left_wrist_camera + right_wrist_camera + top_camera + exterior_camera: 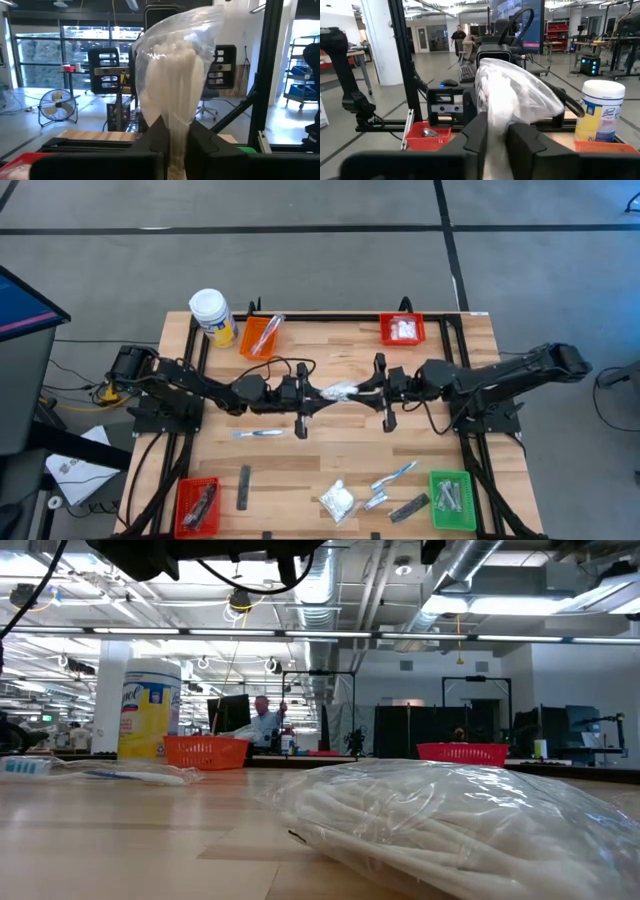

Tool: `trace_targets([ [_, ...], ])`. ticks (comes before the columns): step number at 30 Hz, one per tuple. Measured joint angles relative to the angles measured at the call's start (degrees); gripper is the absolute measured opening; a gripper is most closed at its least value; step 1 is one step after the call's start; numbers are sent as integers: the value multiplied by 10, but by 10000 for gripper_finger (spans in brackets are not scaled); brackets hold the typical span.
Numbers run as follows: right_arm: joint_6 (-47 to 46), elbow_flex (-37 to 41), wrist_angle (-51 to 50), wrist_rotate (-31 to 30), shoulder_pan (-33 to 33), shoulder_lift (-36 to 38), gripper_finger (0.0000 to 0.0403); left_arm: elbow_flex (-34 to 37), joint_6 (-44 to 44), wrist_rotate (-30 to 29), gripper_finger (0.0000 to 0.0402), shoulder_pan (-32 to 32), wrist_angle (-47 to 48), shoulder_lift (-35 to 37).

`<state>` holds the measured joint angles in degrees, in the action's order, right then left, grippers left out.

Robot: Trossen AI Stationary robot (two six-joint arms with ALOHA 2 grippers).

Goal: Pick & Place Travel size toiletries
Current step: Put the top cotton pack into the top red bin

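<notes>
From above, both arms meet over the middle of the table, and a white puffy packet (340, 391) hangs between the left gripper (312, 392) and the right gripper (372, 388), one end at each set of jaws. This looks like a hand-over in mid-air. Other toiletries lie well apart from the jaws on the near side of the table: a toothbrush (258, 434), a dark grey bar (244, 486), another white packet (337, 500). The orange bin (260, 335), red bin (401, 330), second red bin (198, 505) and green bin (452, 500) stand at the edges, with a yellow jar (211, 315) beside the orange one.

From table height, the arms are only dark shapes at the top edge. A clear-wrapped packet fills the foreground; I judge it a different one from the held packet.

In the left wrist view, the left fingers (152, 137) are closed on the packet's end, the puffy body rising beyond the tips.

In the right wrist view, the packet's other end sits between the right fingers (476, 132). They touch it on both sides, but whether they clamp it or are letting go I cannot tell.

The next move, as I judge it, calls for the right jaws to part fully and draw back clear of the plastic, so the left arm alone can carry the packet toward a bin without the film snagging or tearing.
</notes>
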<state>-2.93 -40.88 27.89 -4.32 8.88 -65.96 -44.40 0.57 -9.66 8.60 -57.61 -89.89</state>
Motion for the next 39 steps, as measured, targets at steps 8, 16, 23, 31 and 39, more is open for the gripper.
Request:
trace_targets([
  [8, 7, 0, -94, 0, 0, 77, 171, 0, -54, 49, 10, -15, 24, 4],
  [16, 10, 0, -205, 0, 0, 138, 270, -58, -122, 118, 10, -53, 230, 0],
  [23, 13, 0, -277, 0, 0, 148, 278, -69, -147, 217, 9, -54, 261, 0],
  [31, 12, 0, -255, 0, 1, 121, 279, -69, -158, 222, 9, -63, 263, -19],
  [39, 3, 0, -266, 0, 0, 91, 279, -98, -176, 247, 9, -88, 265, -82],
])
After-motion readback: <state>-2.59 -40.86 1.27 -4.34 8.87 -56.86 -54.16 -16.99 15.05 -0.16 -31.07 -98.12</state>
